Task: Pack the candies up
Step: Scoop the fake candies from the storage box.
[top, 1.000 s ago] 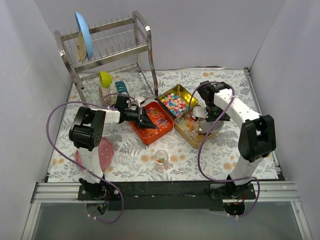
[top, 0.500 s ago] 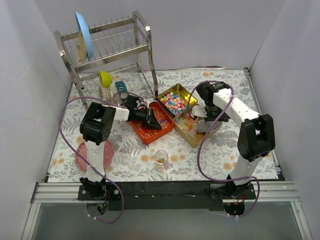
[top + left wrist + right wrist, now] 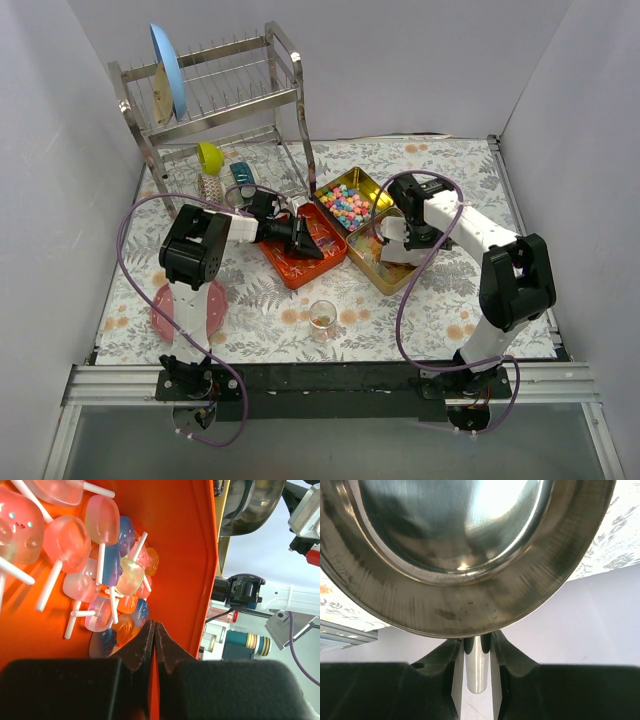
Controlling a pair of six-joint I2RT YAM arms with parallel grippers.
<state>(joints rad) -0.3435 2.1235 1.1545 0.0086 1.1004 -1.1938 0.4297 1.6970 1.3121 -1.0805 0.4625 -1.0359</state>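
Observation:
Pastel pieces fill one gold tin. Orange-yellow jellies (image 3: 372, 250) lie in the gold tin (image 3: 385, 282) beside it. Translucent colourful pieces on white sticks (image 3: 112, 570) lie in the orange tray (image 3: 290, 274). My left gripper (image 3: 312, 243) reaches into that tray. In the left wrist view it (image 3: 154, 626) is shut with nothing seen between its fingers. My right gripper (image 3: 406, 233) is shut on the handle (image 3: 477, 672) of a steel scoop (image 3: 455, 555) and holds it over the jelly tin.
A small clear cup (image 3: 322, 314) with a few sweets stands in front of the trays. A pink plate (image 3: 190, 308) lies near the left arm. A steel dish rack (image 3: 215, 110) with a blue plate (image 3: 168, 70), a yellow-green cup (image 3: 210, 156) and tape rolls (image 3: 240, 173) stands at the back left.
My left arm swung and its gripper slid right along the orange tray, then stayed. My right gripper moved a little left and nearer with the scoop, over the jelly tin.

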